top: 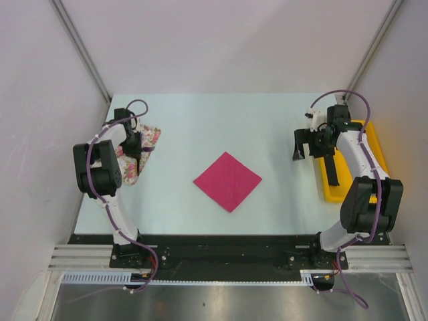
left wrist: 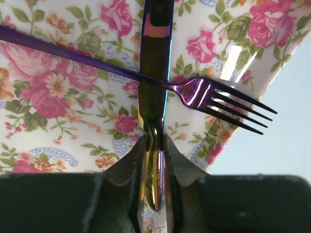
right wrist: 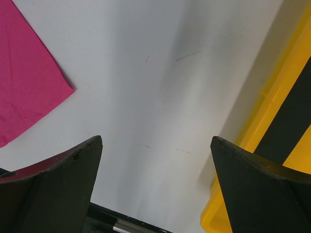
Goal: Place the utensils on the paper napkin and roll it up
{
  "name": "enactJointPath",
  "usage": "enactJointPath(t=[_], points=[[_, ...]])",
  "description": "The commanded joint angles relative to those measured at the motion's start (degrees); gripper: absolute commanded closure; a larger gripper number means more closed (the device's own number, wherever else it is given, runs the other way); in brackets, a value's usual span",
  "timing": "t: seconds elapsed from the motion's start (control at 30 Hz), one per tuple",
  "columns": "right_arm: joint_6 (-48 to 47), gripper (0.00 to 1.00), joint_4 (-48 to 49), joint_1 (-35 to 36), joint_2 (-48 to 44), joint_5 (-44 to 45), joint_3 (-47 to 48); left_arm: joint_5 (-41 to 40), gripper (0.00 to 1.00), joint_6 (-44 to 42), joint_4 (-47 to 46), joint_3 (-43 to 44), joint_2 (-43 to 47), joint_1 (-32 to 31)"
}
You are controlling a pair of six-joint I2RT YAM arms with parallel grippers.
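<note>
The magenta paper napkin [top: 227, 180] lies flat as a diamond in the middle of the table, and its corner shows in the right wrist view [right wrist: 24, 82]. My left gripper [top: 137, 152] [left wrist: 154, 145] is over a floral-patterned plate [left wrist: 58, 97] at the left. It is shut on the end of a slim, shiny yellow-purple utensil [left wrist: 154, 73]. A purple fork [left wrist: 204, 94] lies on the plate, crossing the held utensil, with its tines pointing right. My right gripper [top: 304, 144] [right wrist: 156, 141] is open and empty above bare table, right of the napkin.
A yellow tray [top: 371, 144] [right wrist: 277, 97] stands at the right edge with a long black flat bar [top: 331, 170] [right wrist: 291, 121] in it. The floral plate [top: 150, 137] sits near the table's left edge. Walls enclose the table on three sides.
</note>
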State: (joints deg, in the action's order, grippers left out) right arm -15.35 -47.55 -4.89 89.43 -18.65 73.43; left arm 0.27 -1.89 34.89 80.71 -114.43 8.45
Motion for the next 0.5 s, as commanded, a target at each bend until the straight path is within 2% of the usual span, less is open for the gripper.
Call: enactJointPath(t=[0.0, 0.07, 0.3, 0.47], points=[[-1.17, 0.0, -0.7, -0.74, -0.13, 0.11, 2.33, 3.77, 0.88, 1.54, 2.46, -0.2, -3.34, 0.52], [-1.08, 0.0, -0.79, -0.91, -0.13, -0.07, 2.33, 3.16, 1.0, 1.54, 2.98, 0.24, -3.43, 0.61], [-0.56, 0.0, -0.62, -1.09, 0.22, -0.5, 3.12, 2.45, 1.0, 1.54, 7.37, 3.22, 1.48, 0.6], [-0.29, 0.0, -0.7, -1.0, 0.13, -0.77, 3.21, 6.31, 1.0, 0.93, 12.21, 3.49, 6.14, 0.61]])
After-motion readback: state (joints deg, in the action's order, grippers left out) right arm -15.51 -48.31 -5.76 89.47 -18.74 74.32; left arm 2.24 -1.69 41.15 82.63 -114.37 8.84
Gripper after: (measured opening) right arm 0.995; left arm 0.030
